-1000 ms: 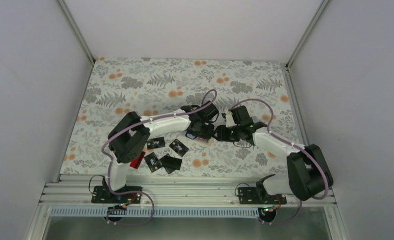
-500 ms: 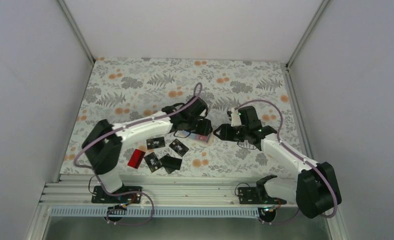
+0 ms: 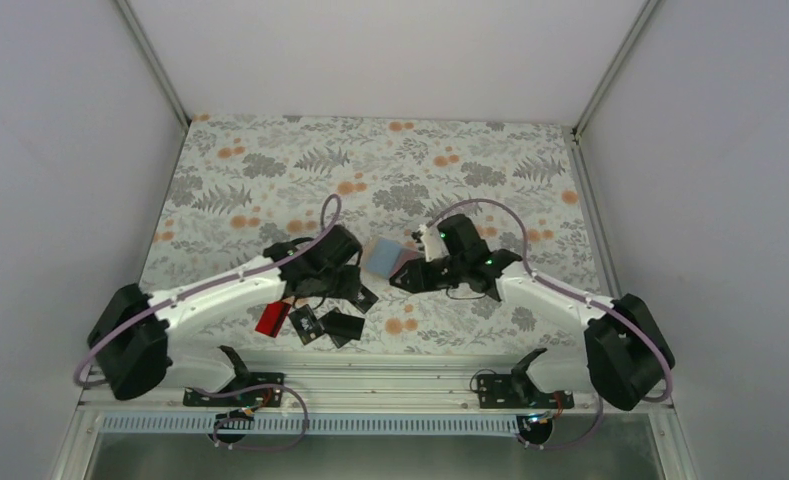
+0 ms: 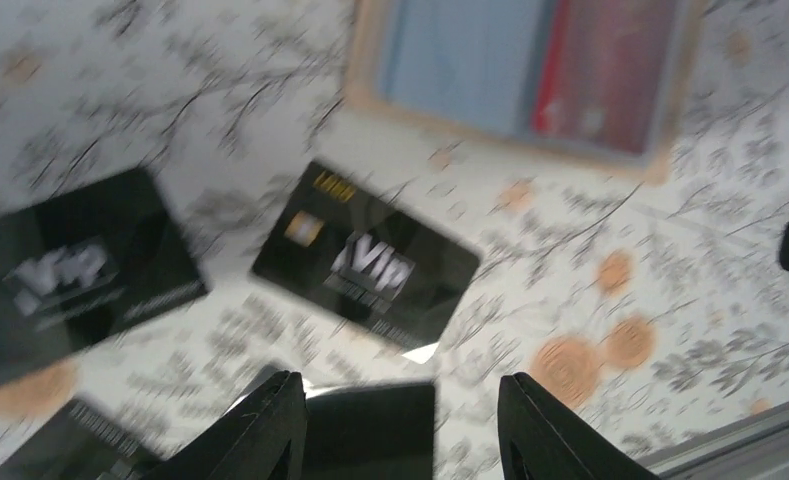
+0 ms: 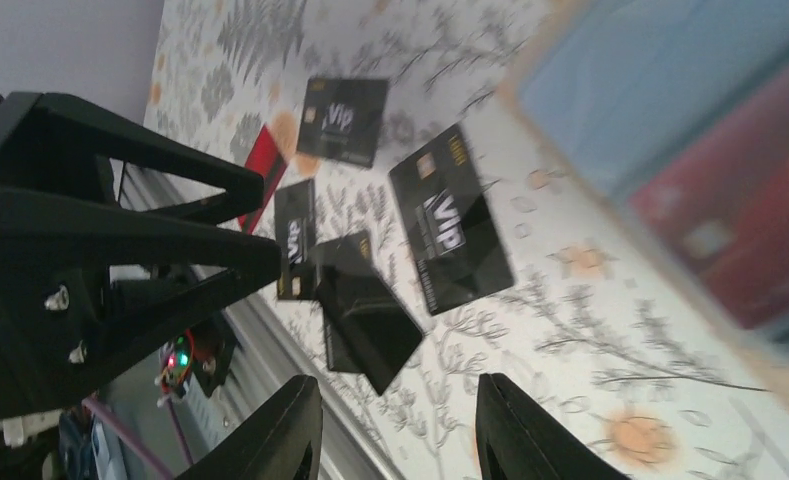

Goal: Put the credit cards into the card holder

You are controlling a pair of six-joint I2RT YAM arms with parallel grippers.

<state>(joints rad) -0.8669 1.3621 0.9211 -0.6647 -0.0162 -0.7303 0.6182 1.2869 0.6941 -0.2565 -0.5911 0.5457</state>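
The card holder (image 3: 387, 256) lies open on the flowered cloth, tan rim, light blue inside, with a red card (image 4: 604, 70) in its right pocket. It also shows in the right wrist view (image 5: 670, 110). My left gripper (image 3: 347, 287) is open and empty, low over the loose cards: a plain black card (image 4: 372, 428) lies between its fingers, and a black VIP card (image 4: 366, 266) lies just beyond. My right gripper (image 3: 406, 279) is open and empty beside the holder's near edge. A second red card (image 3: 272, 317) lies near the front left.
More black cards (image 3: 307, 324) lie near the table's front edge, one of them (image 4: 70, 268) to the left of my left gripper. The metal rail (image 3: 370, 385) runs along the front. White walls enclose the table on three sides.
My left arm has swung back from the card holder toward the near left and now hangs over the loose cards. The holder is uncovered. My right gripper has moved left toward it.
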